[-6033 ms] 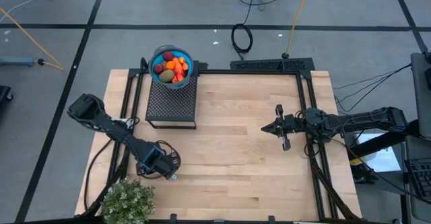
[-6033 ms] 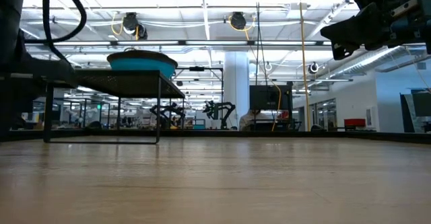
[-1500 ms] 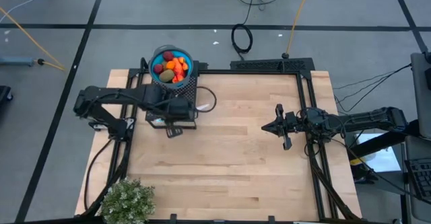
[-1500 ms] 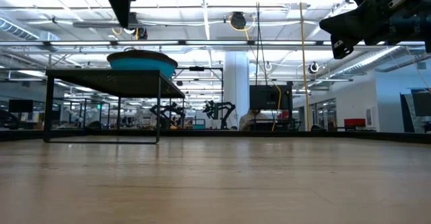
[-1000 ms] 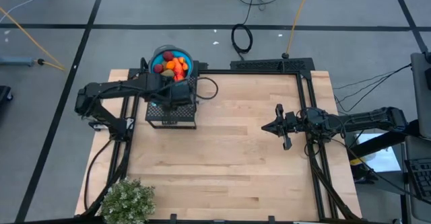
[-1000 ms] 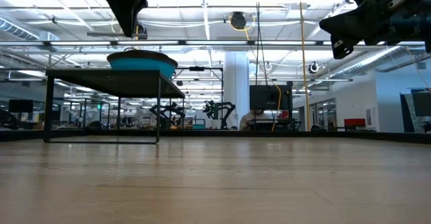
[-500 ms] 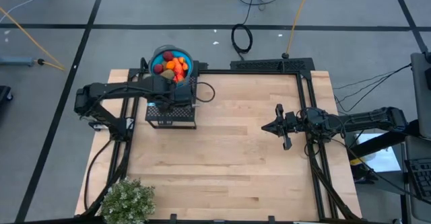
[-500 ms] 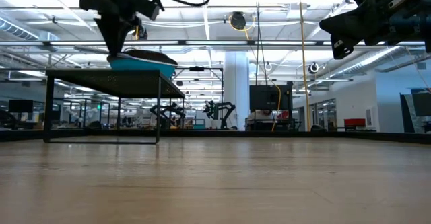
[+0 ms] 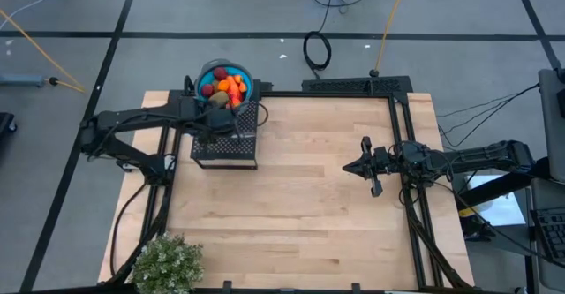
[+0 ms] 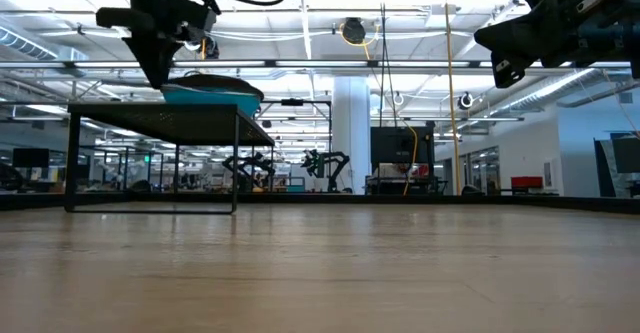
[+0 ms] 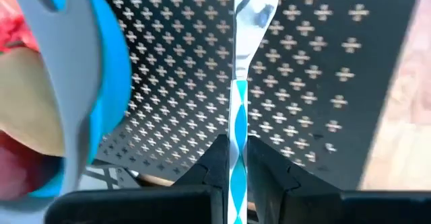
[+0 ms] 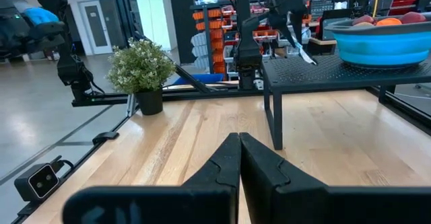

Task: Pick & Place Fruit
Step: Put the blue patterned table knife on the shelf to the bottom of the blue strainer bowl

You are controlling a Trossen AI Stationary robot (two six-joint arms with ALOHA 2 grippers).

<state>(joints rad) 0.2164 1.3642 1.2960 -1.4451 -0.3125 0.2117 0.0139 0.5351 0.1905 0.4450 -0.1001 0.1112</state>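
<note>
The fruit (image 9: 225,86), orange, red and olive pieces, lies heaped in a blue bowl (image 9: 205,94) on a black perforated stand (image 9: 231,144) at the table's far left. My left gripper (image 9: 214,122) hangs over the stand just beside the bowl, shut on a thin blue-and-white stick (image 11: 239,109). The stick's white flat end (image 11: 252,15) points at the stand top next to the bowl's rim (image 11: 101,62). Whether it touches the stand I cannot tell. My right gripper (image 9: 365,167) is shut and empty above the table's right half. My left gripper pinches the stick's blue-and-white striped shaft (image 11: 238,140) between its two fingers (image 11: 217,158). The fingers slant down from above, and the stick runs on past them along their length. Its white end (image 12: 308,57) sits low over the stand, clear of the bowl.
A bushy green plant (image 9: 168,263) stands at the table's near left corner. Bare wooden tabletop (image 9: 300,197) lies between the stand and my right arm. Black rails (image 9: 415,214) run along the table's left, right and far sides.
My left gripper, still shut on the stick, has moved toward the table's left edge and risen, bringing the stick's end beside the bowl's left rim. The bowl, the fruit and my right arm have stayed where they were.
</note>
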